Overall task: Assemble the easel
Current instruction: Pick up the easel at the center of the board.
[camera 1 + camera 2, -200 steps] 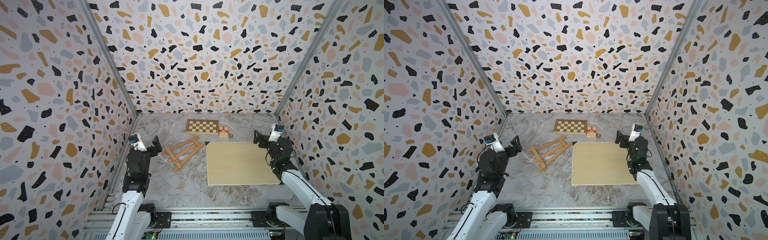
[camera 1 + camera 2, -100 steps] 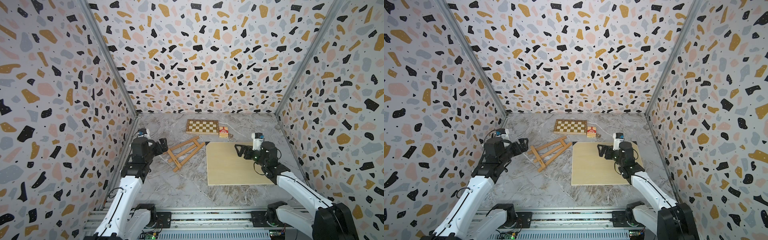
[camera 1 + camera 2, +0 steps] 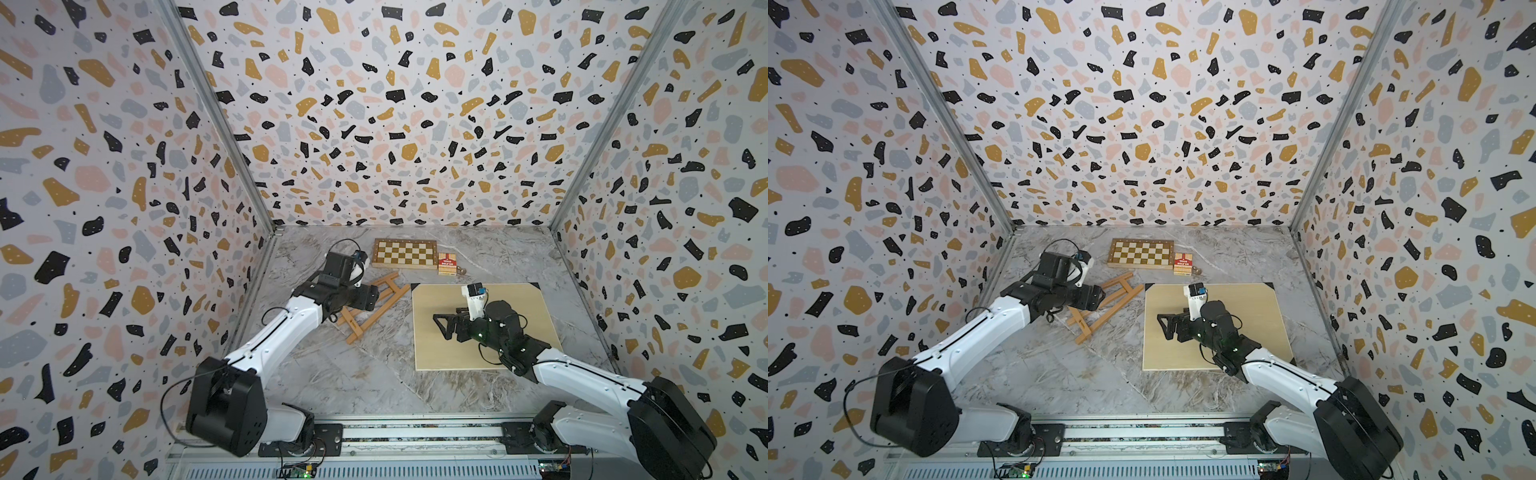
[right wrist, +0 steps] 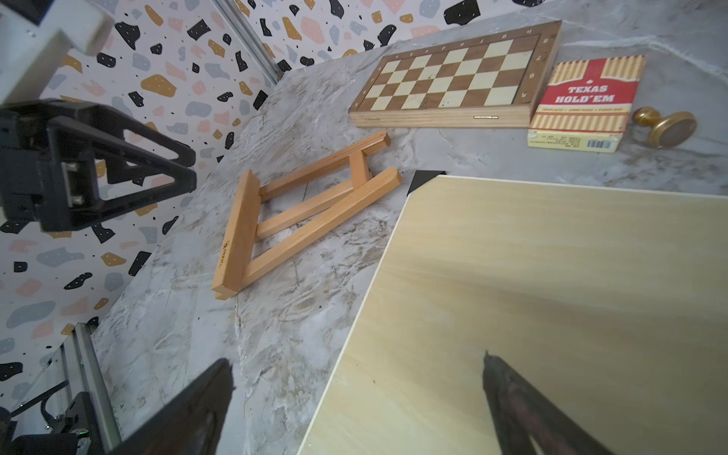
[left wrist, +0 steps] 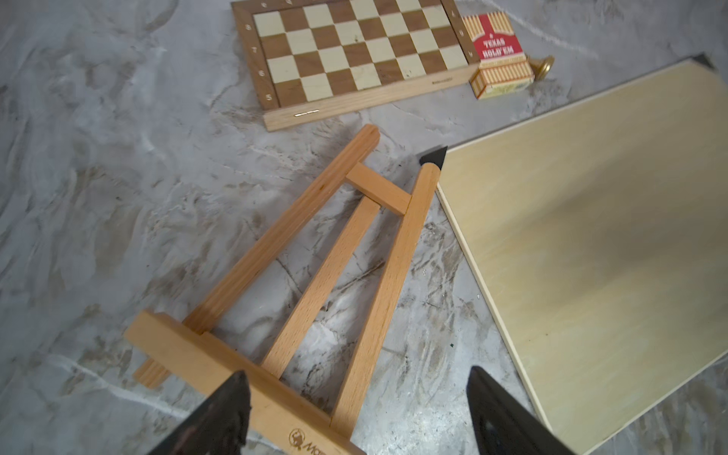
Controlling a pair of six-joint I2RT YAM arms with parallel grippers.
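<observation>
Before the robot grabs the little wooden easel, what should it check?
1. Left pincer open: ok.
2. Right pincer open and empty: ok.
3. Easel lined up with the left pincer: ok, a leg shows between its jaws.
4. Easel standing up: not ok, it lies flat on the table.
5. Easel clear of the pale board: cannot tell, one leg tip is very near its black corner.
6. Easel clear of the chessboard: ok.

White tubular links (image 3: 286,328), bulky black joints (image 3: 226,409) (thin black cables (image 3: 161,409) loop alongside); left tool (image 3: 375,297) and right tool (image 3: 440,327) black, triangular-framed.
</observation>
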